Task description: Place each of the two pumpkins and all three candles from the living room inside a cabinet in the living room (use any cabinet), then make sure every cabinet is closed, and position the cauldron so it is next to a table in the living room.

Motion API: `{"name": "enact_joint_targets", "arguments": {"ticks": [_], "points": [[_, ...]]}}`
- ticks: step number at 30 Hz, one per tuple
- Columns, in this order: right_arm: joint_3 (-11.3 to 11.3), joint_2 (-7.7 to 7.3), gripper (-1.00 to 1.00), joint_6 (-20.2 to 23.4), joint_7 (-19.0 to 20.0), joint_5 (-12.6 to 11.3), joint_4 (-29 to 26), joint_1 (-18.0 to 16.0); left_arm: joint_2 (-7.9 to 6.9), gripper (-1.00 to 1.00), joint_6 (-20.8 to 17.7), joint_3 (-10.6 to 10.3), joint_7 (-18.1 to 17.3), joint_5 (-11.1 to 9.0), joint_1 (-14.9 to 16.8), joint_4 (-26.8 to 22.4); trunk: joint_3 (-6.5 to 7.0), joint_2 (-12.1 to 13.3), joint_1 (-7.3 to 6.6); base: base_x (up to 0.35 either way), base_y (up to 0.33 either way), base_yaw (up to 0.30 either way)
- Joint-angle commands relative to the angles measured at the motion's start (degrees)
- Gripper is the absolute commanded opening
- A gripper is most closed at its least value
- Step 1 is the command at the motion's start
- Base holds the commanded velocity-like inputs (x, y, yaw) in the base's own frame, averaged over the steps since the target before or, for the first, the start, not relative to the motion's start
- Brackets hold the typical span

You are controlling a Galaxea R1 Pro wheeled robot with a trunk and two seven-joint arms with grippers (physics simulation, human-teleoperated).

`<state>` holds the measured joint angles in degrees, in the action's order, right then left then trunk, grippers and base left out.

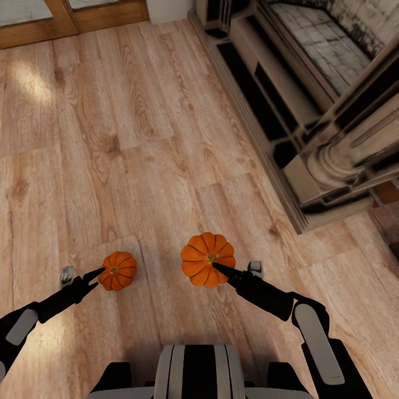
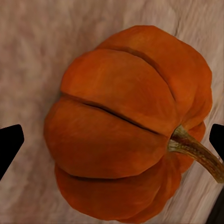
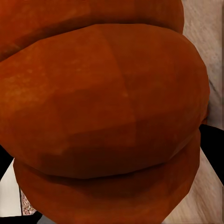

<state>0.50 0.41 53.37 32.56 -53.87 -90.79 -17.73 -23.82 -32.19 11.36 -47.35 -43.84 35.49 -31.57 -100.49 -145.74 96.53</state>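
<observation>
Our right jaws (image 1: 217,268) pinch a large ribbed orange pumpkin (image 1: 208,259); our left jaws (image 1: 100,274) are open around its smaller twin (image 1: 118,270) (on the wood-plank floor (image 1: 138,138)).

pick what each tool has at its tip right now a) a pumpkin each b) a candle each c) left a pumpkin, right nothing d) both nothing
a: in the head view the left tool is at one pumpkin and the right tool at the other pumpkin, and each wrist view shows a pumpkin close up between the fingers.
</observation>
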Motion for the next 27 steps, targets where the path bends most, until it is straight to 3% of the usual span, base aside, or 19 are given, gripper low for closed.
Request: {"name": "enact_joint_targets", "arguments": {"ticks": [1,27], "points": [[-0.08,0.03,-1.0,0.28,0.22,0.0,0.0,-0.03,0.0,1.0,-0.42,0.06,-0.01,-0.28,0.02,0.02,-0.02,-0.01,-0.01,0.0,-0.039,0.0],[-0.15,0.03,-1.0,0.29,0.22,0.0,0.0,-0.03,0.0,1.0,-0.42,0.06,0.25,-0.28,0.02,0.02,-0.02,-0.01,-0.01,0.007,-0.038,0.0]]}}
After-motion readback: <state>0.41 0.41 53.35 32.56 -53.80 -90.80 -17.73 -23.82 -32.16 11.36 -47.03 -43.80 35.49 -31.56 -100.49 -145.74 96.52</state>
